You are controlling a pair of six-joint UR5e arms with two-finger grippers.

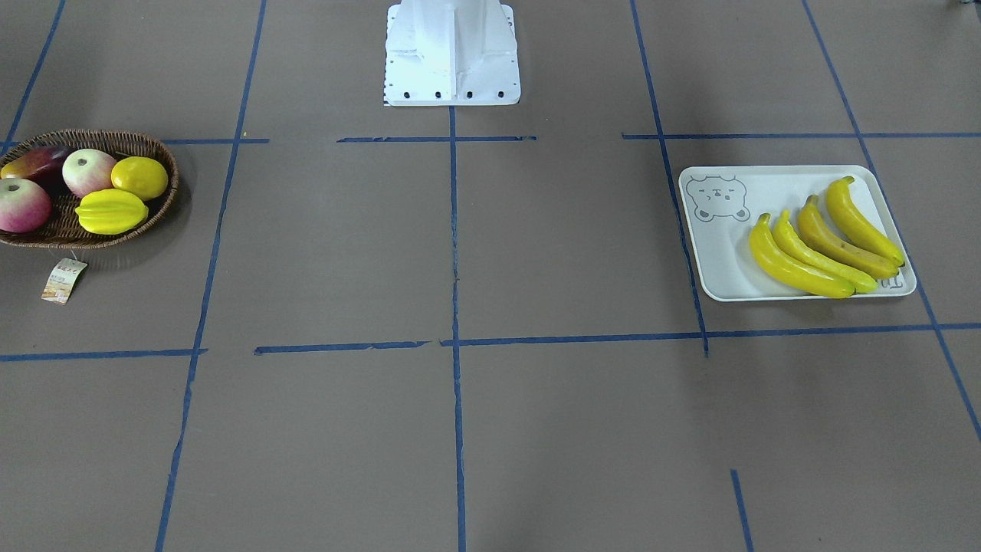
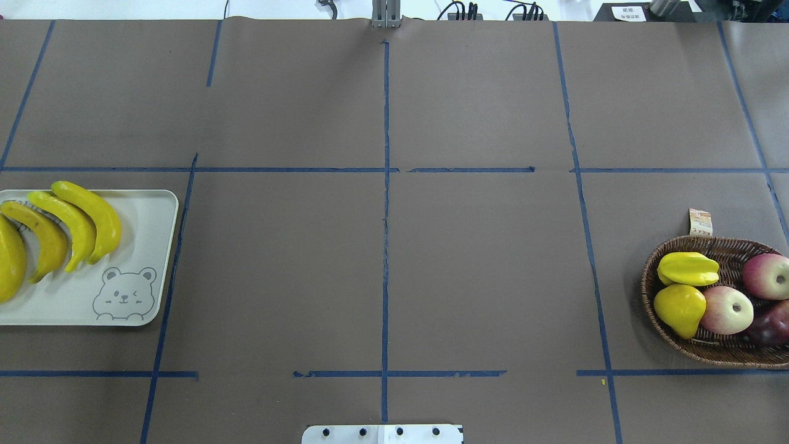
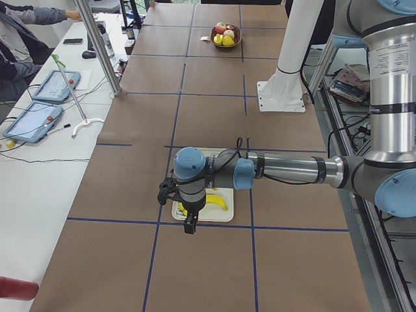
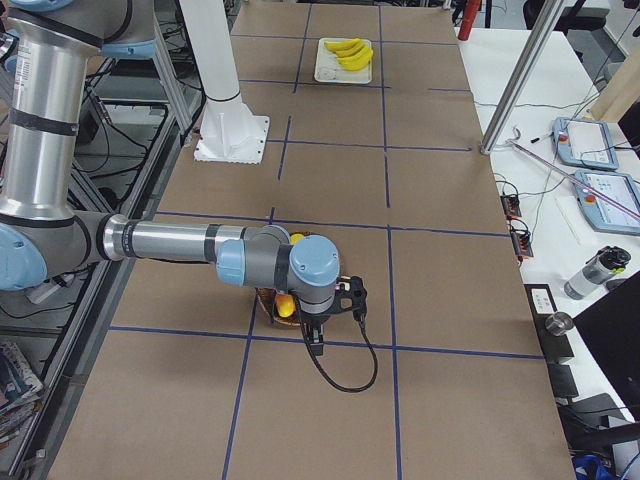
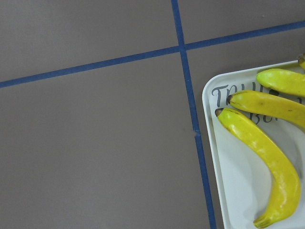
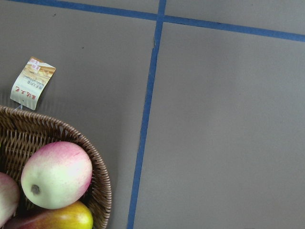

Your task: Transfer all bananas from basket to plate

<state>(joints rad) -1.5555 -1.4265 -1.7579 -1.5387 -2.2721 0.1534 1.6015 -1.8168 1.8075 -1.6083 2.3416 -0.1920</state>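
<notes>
As the job looks done, the bananas (image 1: pixel 797 271) lie on the plate (image 1: pixel 724 261), none in the basket (image 1: pixel 100 138); whether the left gripper (image 3: pixel 189 226) or right gripper (image 4: pixel 316 345) is open, I cannot tell.

surface: brown table cover (image 2: pixel 493 277) | markings: blue tape grid (image 2: pixel 386 246) | side: white bench (image 3: pixel 32 188) with tablets (image 3: pixel 38 121)

Basket (image 1: pixel 173 184) clipped at frame edge, plate (image 2: pixel 145 246) likewise — left end effector (image 3: pixel 190 226), right end effector (image 4: pixel 317 347), whether jaws open, cannot tell

Plate (image 5: pixel 238 181): grey lettering in near corner, mostly covered by bananas (image 5: pixel 259 143); only first letters "T" and "B" sure. Paper tag (image 6: pixel 32 83) beside basket (image 6: pixel 28 133): red print, too small to read.
</notes>
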